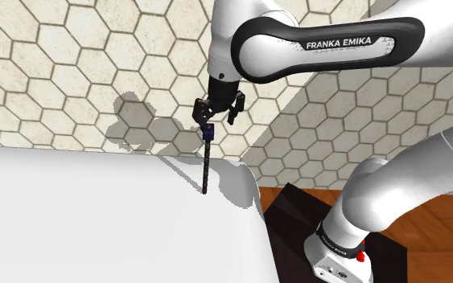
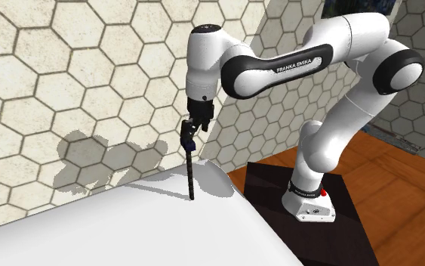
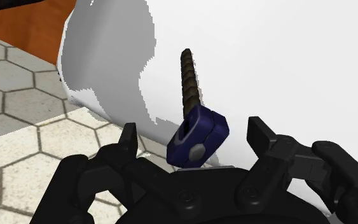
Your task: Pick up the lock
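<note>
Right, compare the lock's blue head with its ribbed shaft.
The blue head is short, blocky and smooth; the ribbed shaft is long, thin and dark. The head sits just below the fingers of the open claw; the shaft reaches away toward the white surface. Both form one lock.

The white Franka arm with dark joints (image 2: 337, 121) rises from the black box stand (image 2: 267, 189), folds over at a high elbow above it and carries its forearm roughly level, out and away from the stand. At the far end the wrist turns straight down, so the all-black two-finger gripper (image 1: 217, 119) hangs pointing downward, well out from the stand and higher than its top. Its two fingers (image 3: 130, 139) stand spread wide apart.
</note>
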You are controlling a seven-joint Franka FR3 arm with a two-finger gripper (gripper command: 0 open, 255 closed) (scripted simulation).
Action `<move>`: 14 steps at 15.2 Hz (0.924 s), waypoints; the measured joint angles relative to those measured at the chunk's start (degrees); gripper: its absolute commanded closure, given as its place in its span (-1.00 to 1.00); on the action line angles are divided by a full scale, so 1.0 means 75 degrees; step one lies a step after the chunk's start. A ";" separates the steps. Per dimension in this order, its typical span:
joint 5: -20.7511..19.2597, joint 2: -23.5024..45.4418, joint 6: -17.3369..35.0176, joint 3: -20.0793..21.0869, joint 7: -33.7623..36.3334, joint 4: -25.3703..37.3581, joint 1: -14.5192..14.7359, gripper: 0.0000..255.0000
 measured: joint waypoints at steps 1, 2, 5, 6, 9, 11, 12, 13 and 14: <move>-0.0043 0.0154 -0.0009 0.0130 0.0256 0.0182 -0.0037 -1.00; -0.0063 0.0232 0.0049 0.0206 0.0401 0.0214 -0.0052 -1.00; -0.0088 0.0333 0.0326 0.0292 0.0552 0.0045 -0.0066 -1.00; -0.0095 0.0360 0.0426 0.0303 0.0568 -0.0029 -0.0071 -1.00; -0.0087 0.0358 0.0717 0.0333 0.0605 -0.0323 -0.0058 -1.00; -0.0092 0.0379 0.0779 0.0342 0.0616 -0.0364 -0.0061 1.00; -0.0093 0.0381 0.0791 0.0343 0.0618 -0.0371 -0.0061 1.00; -0.0094 0.0380 0.0798 0.0342 0.0618 -0.0370 -0.0061 1.00; -0.0094 0.0380 0.0800 0.0342 0.0617 -0.0369 -0.0062 1.00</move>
